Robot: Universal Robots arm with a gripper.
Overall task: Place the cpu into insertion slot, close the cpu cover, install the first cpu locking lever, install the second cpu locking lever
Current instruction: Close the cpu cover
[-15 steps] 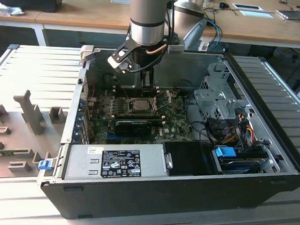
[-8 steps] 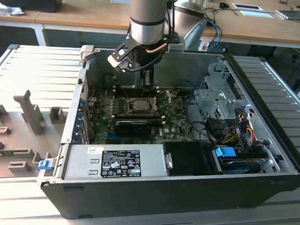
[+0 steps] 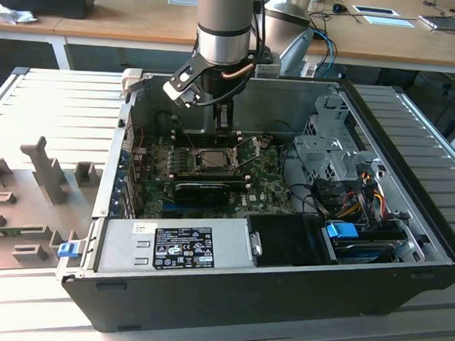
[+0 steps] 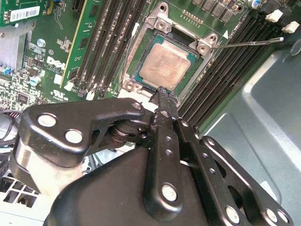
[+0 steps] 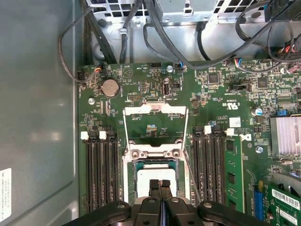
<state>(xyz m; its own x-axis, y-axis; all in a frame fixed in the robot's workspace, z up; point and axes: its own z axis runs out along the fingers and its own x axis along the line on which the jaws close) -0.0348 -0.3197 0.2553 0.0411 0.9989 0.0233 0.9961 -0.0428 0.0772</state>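
Note:
The cpu, a flat square chip with a dull silver top, lies in the insertion slot on the green motherboard; it also shows in the first wrist view. The cpu cover is swung open, and green board shows through its square opening. One thin locking lever sticks out, raised beside the socket. My gripper is shut with nothing between its fingers, its tips at the chip's near edge. In the exterior view the gripper hangs inside the case just above the slot.
Black memory slots flank the socket on both sides. Cables loop across the case wall beyond the board. A graphics card, a power supply and a drive cage surround the board inside the open case.

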